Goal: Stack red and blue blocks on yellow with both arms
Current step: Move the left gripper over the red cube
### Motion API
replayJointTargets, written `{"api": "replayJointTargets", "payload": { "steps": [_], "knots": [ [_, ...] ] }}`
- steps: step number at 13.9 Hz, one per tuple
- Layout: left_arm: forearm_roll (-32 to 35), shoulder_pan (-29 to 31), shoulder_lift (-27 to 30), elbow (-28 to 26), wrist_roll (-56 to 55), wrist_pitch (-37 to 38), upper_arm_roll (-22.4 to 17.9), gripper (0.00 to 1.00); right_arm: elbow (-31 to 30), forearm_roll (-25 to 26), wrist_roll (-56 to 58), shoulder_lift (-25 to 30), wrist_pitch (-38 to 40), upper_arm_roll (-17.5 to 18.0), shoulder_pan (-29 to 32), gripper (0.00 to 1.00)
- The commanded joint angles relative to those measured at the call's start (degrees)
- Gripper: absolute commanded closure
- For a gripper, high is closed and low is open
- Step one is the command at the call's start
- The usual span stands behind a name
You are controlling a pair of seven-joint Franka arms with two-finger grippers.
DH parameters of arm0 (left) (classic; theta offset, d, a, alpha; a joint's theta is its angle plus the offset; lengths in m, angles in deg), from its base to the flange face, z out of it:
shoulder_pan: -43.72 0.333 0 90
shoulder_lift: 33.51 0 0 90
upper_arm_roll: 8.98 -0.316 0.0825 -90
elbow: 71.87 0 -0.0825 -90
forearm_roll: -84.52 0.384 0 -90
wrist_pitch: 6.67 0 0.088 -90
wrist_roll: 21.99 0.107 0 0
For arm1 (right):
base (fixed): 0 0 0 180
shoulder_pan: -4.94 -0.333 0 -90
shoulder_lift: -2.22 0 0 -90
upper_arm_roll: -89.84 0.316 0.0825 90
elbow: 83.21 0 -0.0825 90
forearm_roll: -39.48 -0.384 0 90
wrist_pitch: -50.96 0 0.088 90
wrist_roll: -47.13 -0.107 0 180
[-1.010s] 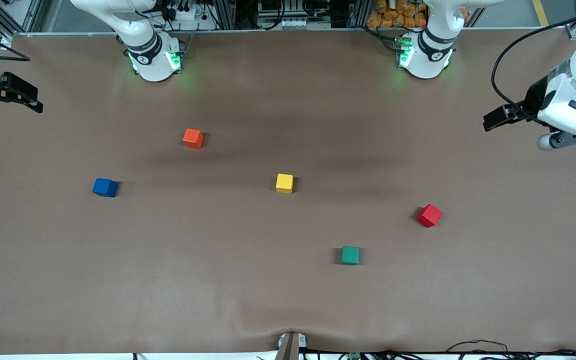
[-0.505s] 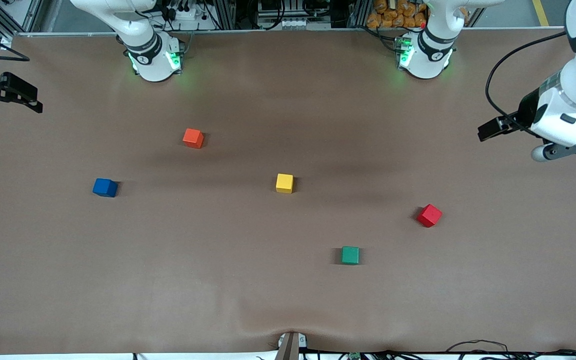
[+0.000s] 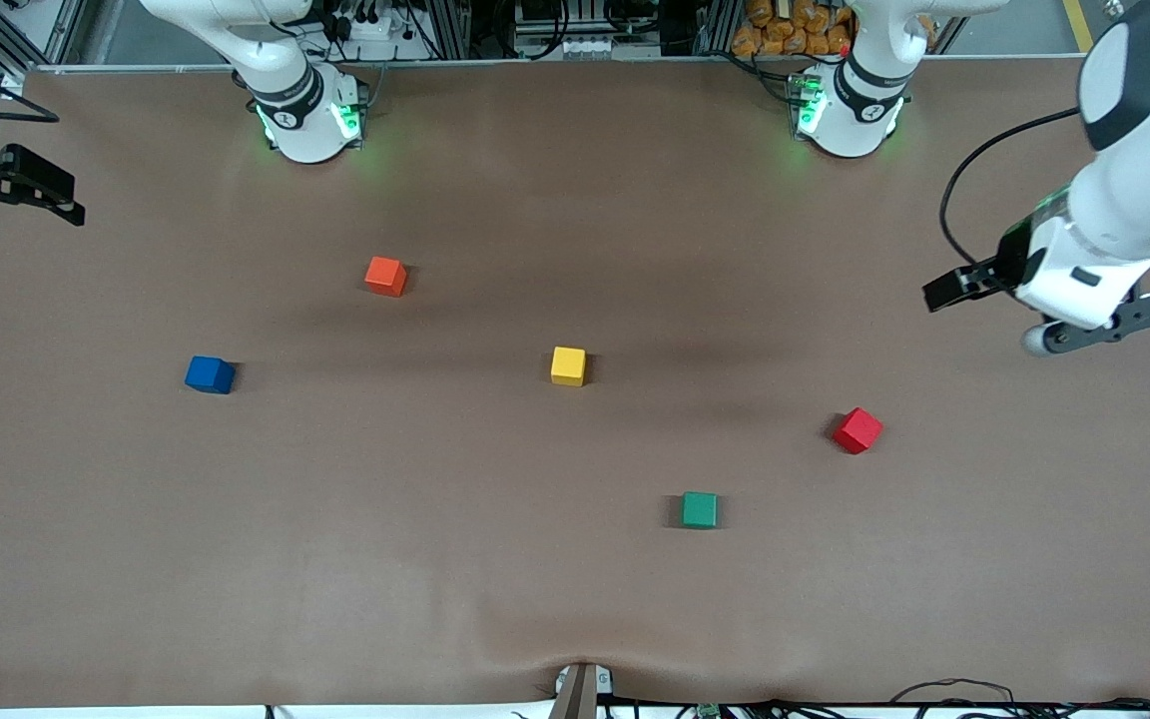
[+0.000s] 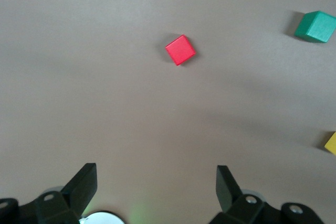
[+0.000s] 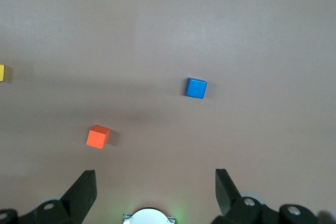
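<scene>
The yellow cube (image 3: 568,365) sits mid-table. The red block (image 3: 858,430) lies toward the left arm's end, turned at an angle. The blue block (image 3: 209,374) lies toward the right arm's end. My left gripper (image 4: 156,182) hangs open and empty over bare table at the left arm's end, its hand (image 3: 1079,275) short of the red block (image 4: 180,50). My right gripper (image 5: 156,187) waits open and empty at the table's edge at the right arm's end, with its hand (image 3: 11,185) well clear of the blue block (image 5: 196,88).
An orange-red cube (image 3: 385,276) lies between the blue block and the right arm's base (image 3: 307,120). A green cube (image 3: 700,509) sits nearer the front camera than the yellow cube, beside the red block. The left arm's base (image 3: 850,115) stands at the table's top edge.
The left arm has swung inward over the table and come closer to the red block. The right arm and all the cubes have stayed put.
</scene>
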Motion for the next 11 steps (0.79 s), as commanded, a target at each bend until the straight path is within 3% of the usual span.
{"api": "replayJointTargets", "payload": {
  "steps": [1, 11],
  "knots": [
    [0.6, -1.9, -1.9, 0.9, -2.8, -1.5, 0.1, 0.0, -0.4, 0.4, 0.6, 0.8, 0.5, 0.2, 0.6, 0.0],
    [2.4, -8.6, -7.0, 0.8, -14.1, -5.2, 0.1, 0.0, -0.4, 0.4, 0.6, 0.8, 0.5, 0.2, 0.5, 0.0]
  ]
}}
